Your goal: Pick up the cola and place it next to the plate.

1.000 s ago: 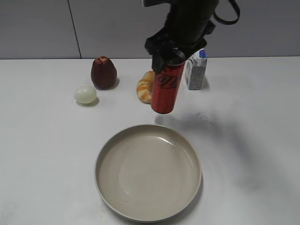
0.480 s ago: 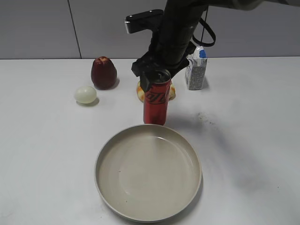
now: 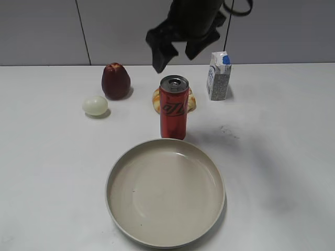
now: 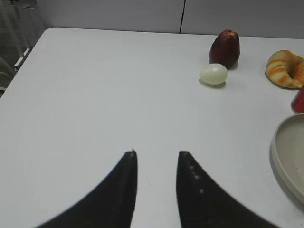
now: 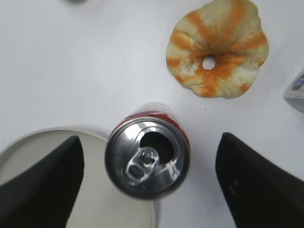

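Note:
The cola [image 3: 174, 107] is a tall slim red can with black lettering and a silver top. It stands upright on the white table just behind the far rim of the plate [image 3: 120, 172], a large round beige dish. My right gripper [image 3: 178, 49] is open and empty, raised above the can. In the right wrist view the can top [image 5: 147, 158] shows between my spread fingers [image 5: 149, 166], beside the plate rim [image 5: 57, 135]. My left gripper [image 4: 156, 154] is open and empty over bare table, left of the plate [image 4: 285, 152].
A dark red fruit [image 3: 115, 81] and a pale egg [image 3: 95, 105] lie at the back left. A croissant-like pastry [image 3: 156, 99] sits right behind the can. A small white-and-blue carton [image 3: 219, 76] stands at the back right.
My right gripper lowered the cola onto the table behind the plate, let go of it, opened and rose clear above it. The can now stands free.

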Robot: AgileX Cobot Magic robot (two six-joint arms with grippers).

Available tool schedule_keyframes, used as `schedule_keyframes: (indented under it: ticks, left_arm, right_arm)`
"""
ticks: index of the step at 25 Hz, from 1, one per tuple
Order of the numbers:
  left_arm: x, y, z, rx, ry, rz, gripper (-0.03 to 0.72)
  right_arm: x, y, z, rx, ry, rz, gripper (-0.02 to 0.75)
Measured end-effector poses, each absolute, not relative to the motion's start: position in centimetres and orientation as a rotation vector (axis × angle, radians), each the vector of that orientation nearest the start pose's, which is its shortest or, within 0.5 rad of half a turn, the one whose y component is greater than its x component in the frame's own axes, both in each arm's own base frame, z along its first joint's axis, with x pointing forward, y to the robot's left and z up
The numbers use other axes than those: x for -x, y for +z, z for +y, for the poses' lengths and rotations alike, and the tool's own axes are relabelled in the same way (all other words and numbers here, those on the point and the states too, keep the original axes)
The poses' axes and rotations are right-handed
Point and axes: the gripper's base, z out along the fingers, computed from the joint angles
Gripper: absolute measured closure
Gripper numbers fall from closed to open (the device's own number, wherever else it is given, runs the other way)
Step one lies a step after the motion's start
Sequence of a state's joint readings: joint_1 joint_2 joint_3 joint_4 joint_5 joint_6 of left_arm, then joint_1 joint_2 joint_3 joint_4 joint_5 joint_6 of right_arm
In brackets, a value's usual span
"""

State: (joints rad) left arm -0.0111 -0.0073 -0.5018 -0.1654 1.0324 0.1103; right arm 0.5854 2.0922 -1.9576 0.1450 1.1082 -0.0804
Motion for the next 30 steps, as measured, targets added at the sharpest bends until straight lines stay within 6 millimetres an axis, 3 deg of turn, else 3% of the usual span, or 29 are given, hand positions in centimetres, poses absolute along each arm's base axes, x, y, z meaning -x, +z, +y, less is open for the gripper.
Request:
schedule_keyframes:
  ticks: [6, 9, 14, 19, 25, 30]
  left_arm:
    - [0.6, 28.1, -1.3, -0.127, -0.133, 1.995, 0.459]
    - [0.6, 28.1, -1.3, -0.127, -0.133, 1.995, 0.459]
    - [0.6, 28.1, -1.3, -0.127, -0.133, 1.995, 0.459]
    - [0.6, 28.1, -1.3, -0.127, -0.133, 1.995, 0.459]
    - [0.6, 28.1, -1.3, -0.127, -0.133, 1.995, 0.459]
    - [0.6, 28.1, -1.3, -0.127, -0.133, 1.995, 0.459]
  right_arm:
    - [-34.1, 37.3, 22.3, 0.730, 0.335, 2.510, 0.082]
    - [-31.9, 39.1, 19.1, 0.634, 0.277, 2.518, 0.086]
    - [-26.6, 36.8, 14.1, 0.555, 0.206, 2.655, 0.099]
    - [-18.7, 33.4, 9.9, 0.552, 0.184, 2.727, 0.115]
    - [-11.4, 29.7, 6.1, 0.532, 0.212, 2.639, 0.134]
    - [-7.1, 28.2, 3.9, 0.505, 0.255, 2.502, 0.151]
